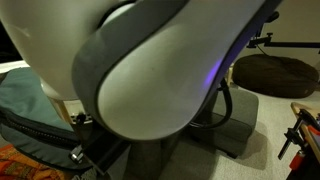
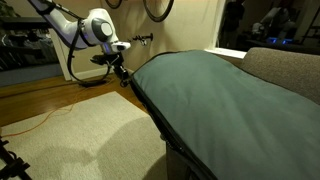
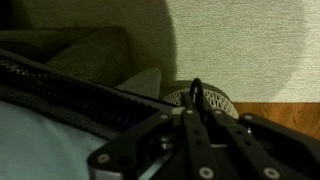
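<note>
Gripper [image 2: 122, 71]: nearly closed at the far left corner of the cover. In the wrist view [image 3: 195, 108] its fingertips meet on a thin dark loop, seemingly the zip tab [image 3: 196, 92]. A tab this slim can only be held by a tight pinch.

Cover [image 2: 210, 95]: dark green fabric stretched smooth over a long cushion. It runs from the gripper's corner to the near right.

Zip track [image 3: 80, 98]: a dark toothed line along the cover's left edge. It ends at the fingertips, which is why the hold sits at that corner.

Arm [image 2: 85, 25]: white, bent downward from the far left, since the seam lies below it, well above the floor. In an exterior view its casing [image 1: 150, 70] fills most of the picture.

Rug [image 2: 90, 135]: pale, lying left of the cover, with the wooden floor [image 2: 40, 100] beyond it.

Sofa cushion [image 2: 285, 65]: grey, touching the cover's far right side.

Round perforated object [image 3: 222, 100]: just behind the tab; its identity cannot be told.
</note>
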Robot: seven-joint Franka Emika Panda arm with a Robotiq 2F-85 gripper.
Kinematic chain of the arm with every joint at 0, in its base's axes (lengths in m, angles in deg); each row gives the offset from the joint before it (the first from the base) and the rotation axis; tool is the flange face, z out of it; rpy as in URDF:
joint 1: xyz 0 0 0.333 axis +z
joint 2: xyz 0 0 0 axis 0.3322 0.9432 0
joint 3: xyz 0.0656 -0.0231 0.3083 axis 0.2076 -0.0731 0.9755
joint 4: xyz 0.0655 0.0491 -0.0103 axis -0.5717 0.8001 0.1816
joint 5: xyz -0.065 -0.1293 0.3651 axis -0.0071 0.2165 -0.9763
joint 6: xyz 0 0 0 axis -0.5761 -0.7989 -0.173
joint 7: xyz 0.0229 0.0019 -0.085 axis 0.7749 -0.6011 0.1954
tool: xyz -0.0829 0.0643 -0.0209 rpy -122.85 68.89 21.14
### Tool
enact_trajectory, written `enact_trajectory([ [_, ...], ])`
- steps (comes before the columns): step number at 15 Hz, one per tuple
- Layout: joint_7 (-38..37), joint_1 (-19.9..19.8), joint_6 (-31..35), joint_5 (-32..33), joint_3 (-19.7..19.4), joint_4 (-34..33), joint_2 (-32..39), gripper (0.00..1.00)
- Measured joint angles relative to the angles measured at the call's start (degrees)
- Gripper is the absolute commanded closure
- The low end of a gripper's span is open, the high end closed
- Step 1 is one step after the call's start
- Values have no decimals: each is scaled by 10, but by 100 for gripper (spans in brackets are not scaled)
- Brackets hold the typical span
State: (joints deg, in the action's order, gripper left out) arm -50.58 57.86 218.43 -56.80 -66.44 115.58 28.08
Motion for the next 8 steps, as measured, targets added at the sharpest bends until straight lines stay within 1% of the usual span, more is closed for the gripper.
enact_trajectory([
  [8, -33, -3, -44, 10, 7, -24, 1, 92],
])
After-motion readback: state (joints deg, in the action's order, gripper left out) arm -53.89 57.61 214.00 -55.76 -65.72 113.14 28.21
